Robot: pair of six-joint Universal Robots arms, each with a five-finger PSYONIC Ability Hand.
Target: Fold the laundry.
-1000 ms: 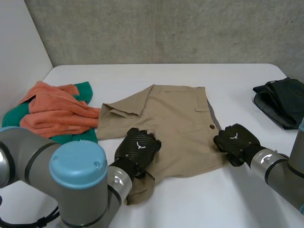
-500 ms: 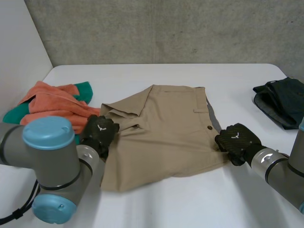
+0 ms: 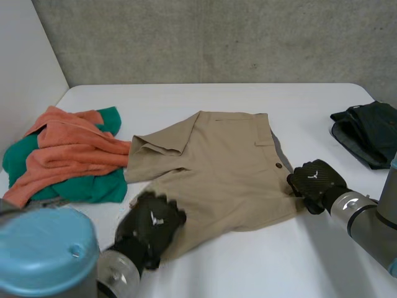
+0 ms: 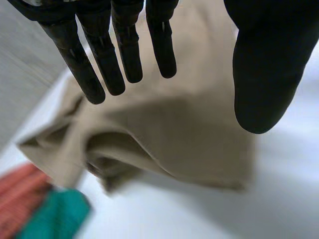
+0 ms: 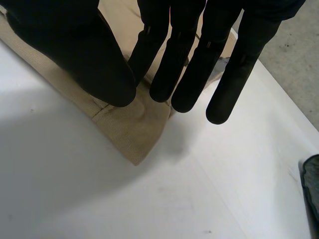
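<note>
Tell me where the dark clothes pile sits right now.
In the head view the dark clothes pile lies at the right edge of the table, beyond the right hand and apart from the khaki shorts.

The white table (image 3: 248, 99) bears tan shorts (image 3: 217, 167) in the middle, orange-and-green cloths (image 3: 68, 155) at left, dark clothes (image 3: 366, 133) at right.

the head view looks down from behind and above, across the table (image 3: 211, 99) to the wall (image 3: 217, 37). the left wrist view looks along the left hand (image 4: 127, 45), close over the shorts (image 4: 189, 134). the right wrist view looks past the right hand (image 5: 179, 55), close on their corner. all three share the shorts.
</note>
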